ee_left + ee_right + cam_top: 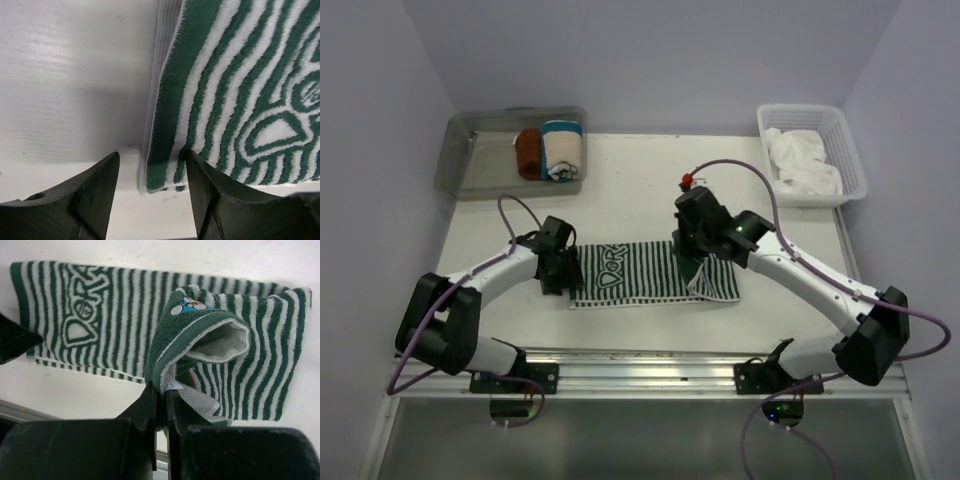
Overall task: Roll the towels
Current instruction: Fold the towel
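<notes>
A green-and-white striped towel lies flat on the white table, folded into a long strip. My right gripper is shut on the towel's right end and holds it lifted and curled back over the strip; it also shows in the top view. My left gripper is open at the towel's left edge, one finger on the bare table and the other over the towel's corner. In the top view it sits at the towel's left end.
A clear bin at the back left holds rolled towels, one orange-brown and one white with a teal band. A white basket at the back right holds crumpled white towels. A metal rail runs along the table's near edge.
</notes>
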You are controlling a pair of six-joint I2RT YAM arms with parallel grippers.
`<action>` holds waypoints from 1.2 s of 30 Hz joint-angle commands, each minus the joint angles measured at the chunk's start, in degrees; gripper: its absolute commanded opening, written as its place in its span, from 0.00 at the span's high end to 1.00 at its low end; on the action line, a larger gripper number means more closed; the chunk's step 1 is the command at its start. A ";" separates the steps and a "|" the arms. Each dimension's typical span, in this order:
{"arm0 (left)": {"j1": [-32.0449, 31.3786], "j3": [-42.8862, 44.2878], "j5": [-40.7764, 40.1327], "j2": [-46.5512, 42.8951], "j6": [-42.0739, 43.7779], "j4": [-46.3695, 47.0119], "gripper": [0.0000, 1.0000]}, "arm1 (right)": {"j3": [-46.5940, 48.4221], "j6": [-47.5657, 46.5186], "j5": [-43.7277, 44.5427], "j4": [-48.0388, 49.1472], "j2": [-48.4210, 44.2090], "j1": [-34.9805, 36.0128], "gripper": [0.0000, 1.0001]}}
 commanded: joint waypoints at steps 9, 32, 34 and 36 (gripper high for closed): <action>0.45 -3.15 1.90 3.53 1.30 6.93 0.41 | 16.57 3.59 3.97 2.14 16.46 16.00 1.00; 1.68 -5.61 5.94 -0.95 -0.37 7.28 0.41 | 37.67 7.28 9.51 -2.79 39.23 18.65 1.00; 2.29 -5.70 6.55 -1.39 -0.19 7.37 0.41 | 38.39 7.28 8.98 -2.70 40.46 18.56 1.00; 2.47 -5.79 7.87 -1.74 0.33 8.24 0.41 | 38.83 7.28 7.32 -2.44 41.00 18.65 1.00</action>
